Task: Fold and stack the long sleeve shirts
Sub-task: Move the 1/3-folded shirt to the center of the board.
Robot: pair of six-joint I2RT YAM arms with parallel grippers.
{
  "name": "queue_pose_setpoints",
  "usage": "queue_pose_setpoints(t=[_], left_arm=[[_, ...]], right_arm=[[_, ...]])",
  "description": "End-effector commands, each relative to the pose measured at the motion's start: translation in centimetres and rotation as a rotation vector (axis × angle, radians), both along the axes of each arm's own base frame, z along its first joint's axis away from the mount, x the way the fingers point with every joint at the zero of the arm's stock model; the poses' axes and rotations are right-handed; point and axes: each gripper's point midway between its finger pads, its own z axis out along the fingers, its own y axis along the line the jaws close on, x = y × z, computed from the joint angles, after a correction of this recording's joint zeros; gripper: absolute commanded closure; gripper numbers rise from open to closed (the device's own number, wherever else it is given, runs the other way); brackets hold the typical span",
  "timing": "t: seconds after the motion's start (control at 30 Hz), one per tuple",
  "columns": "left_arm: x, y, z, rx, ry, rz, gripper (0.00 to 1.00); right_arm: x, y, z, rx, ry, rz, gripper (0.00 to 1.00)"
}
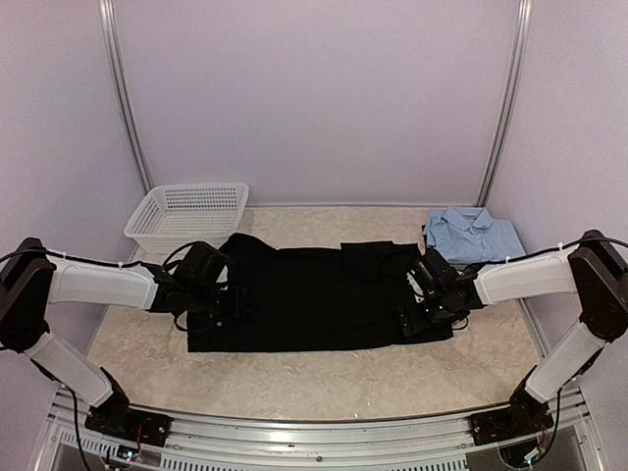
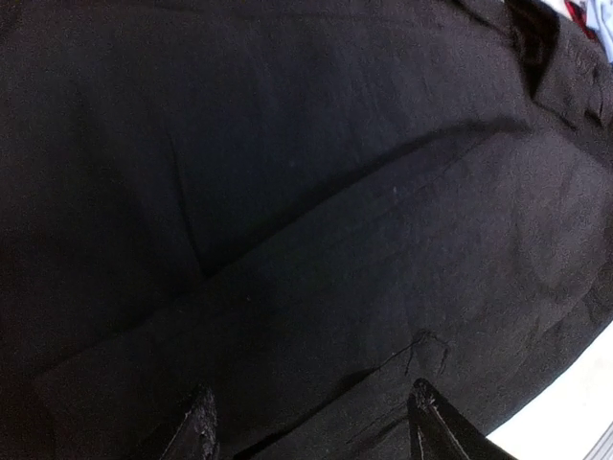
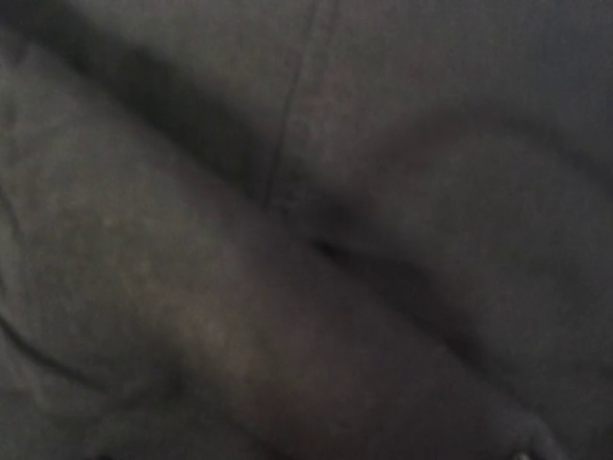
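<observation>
- Basket (image 1: 191, 208) at ten o'clock, its mesh floor showing.
- Black shirt (image 1: 314, 294) lies flat mid-table; blue shirt (image 1: 471, 235) lies folded at two o'clock.
- Left gripper (image 2: 316, 419) spread over its nine o'clock end.
- Right gripper (image 1: 420, 306) at three o'clock end; fingers' state unclear.

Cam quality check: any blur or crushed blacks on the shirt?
Top external: evenly lit and sharp, but the black shirt reads as a nearly flat dark block. Left wrist: mostly sharp, folds and creases visible. Right wrist: blurred, only dim fabric fills the frame.

Soft even light, right wrist view blurred
</observation>
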Motion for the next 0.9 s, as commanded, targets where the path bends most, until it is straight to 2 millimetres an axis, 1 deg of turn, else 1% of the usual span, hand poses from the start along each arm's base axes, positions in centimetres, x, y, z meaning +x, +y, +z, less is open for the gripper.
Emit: queue_pose_setpoints(t=[0.0, 0.1, 0.2, 0.27, 0.37, 0.47, 0.6, 0.67, 0.7, 0.73, 0.8, 0.87], left_arm=[[-1.5, -0.6, -2.7, 0.016, 0.062, -0.004, 0.36], [-2.5, -0.1, -4.1, 0.035, 0.107, -0.003, 0.36], [-3.6, 1.0, -5.2, 0.075, 0.151, 0.008, 0.36], [-4.7, 1.8, -5.9, 0.096, 0.182, 0.017, 0.36], [-6.4, 3.0, -6.6, 0.114, 0.224, 0.037, 0.36], [-7.9, 3.9, -7.1, 0.121, 0.252, 0.053, 0.36], [-9.0, 4.7, -7.0, 0.145, 0.258, 0.074, 0.36], [-9.9, 4.8, -7.1, 0.165, 0.265, 0.073, 0.35], [-10.4, 4.9, -7.1, 0.177, 0.271, 0.073, 0.35], [-10.7, 4.9, -6.9, 0.180, 0.266, 0.074, 0.35], [-10.7, 4.4, -6.0, 0.181, 0.235, 0.066, 0.34], [-9.8, 4.1, -4.2, 0.183, 0.169, 0.075, 0.33]], right_arm=[[-3.3, -0.4, -3.4, 0.045, 0.194, -0.084, 0.12], [-5.0, -0.7, -4.9, 0.055, 0.273, -0.108, 0.13], [-7.1, -1.2, -5.5, 0.054, 0.337, -0.128, 0.13], [-8.5, -1.4, -5.3, 0.057, 0.365, -0.146, 0.13], [-10.4, -1.8, -4.2, 0.030, 0.372, -0.164, 0.13], [-12.2, -1.6, -3.5, 0.023, 0.387, -0.167, 0.13], [-14.6, -2.5, -3.9, -0.036, 0.428, -0.183, 0.13], [-15.9, -3.4, -4.1, -0.089, 0.445, -0.191, 0.13], [-16.4, -3.3, -4.0, -0.091, 0.449, -0.187, 0.13], [-16.6, -3.0, -3.6, -0.080, 0.446, -0.179, 0.12], [-16.3, -2.0, -2.5, -0.058, 0.410, -0.164, 0.11], [-15.5, -0.7, -0.7, -0.029, 0.349, -0.132, 0.08]])
